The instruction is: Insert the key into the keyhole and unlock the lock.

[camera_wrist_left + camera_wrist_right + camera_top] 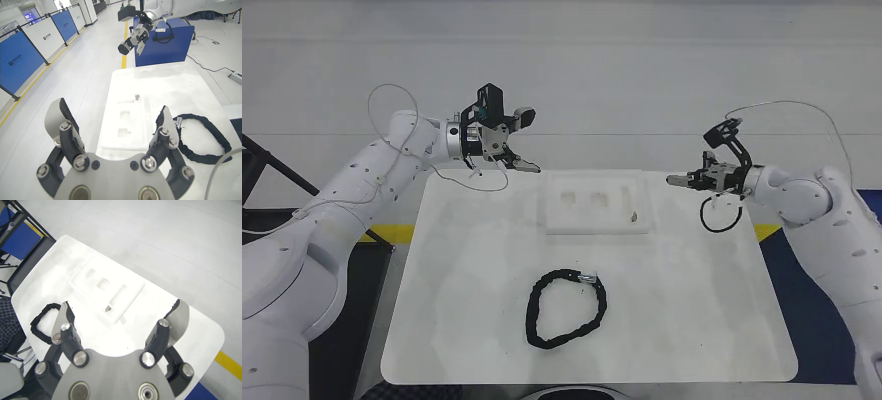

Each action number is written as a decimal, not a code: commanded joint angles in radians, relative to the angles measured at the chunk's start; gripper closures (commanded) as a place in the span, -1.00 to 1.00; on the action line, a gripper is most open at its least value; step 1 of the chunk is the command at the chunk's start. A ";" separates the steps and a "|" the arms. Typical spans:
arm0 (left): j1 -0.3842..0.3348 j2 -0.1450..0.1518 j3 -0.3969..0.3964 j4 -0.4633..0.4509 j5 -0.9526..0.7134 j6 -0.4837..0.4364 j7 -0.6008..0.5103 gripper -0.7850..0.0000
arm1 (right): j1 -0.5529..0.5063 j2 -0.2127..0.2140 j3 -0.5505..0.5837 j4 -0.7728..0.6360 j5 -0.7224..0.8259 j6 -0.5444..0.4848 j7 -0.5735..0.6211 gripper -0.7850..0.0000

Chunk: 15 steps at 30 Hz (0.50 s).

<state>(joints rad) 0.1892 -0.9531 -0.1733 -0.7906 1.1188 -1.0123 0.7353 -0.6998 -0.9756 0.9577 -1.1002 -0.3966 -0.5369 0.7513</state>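
A black fabric-covered chain lock [567, 307] lies looped on the white table, its silver lock cylinder [588, 279] at the loop's upper right; it also appears in both wrist views [204, 140] [40, 321]. A small metal key [634, 214] stands in the white foam tray [597, 203], seen too as the key [137, 96] and the key [108, 308]. My left gripper [525, 143] hovers open beyond the table's far left corner. My right gripper [674, 181] hovers open over the far right corner, empty, also seen across the table [130, 49].
The foam tray [124, 130] has several rectangular cut-outs and sits at the table's far middle. A blue cabinet [162, 45] stands past the table's right side. A yellow floor line [392, 232] runs under the table. Bare table [692, 320] surrounds the lock.
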 commanded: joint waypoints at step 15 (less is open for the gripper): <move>0.000 0.000 0.000 0.000 0.000 0.000 0.000 -1.00 | 0.105 -0.181 -0.310 0.194 0.185 0.265 0.130 -1.00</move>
<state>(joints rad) 0.1892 -0.9531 -0.1733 -0.7906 1.1188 -1.0123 0.7353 -0.5979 -1.1438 0.6630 -0.9209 -0.2203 -0.2775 0.8824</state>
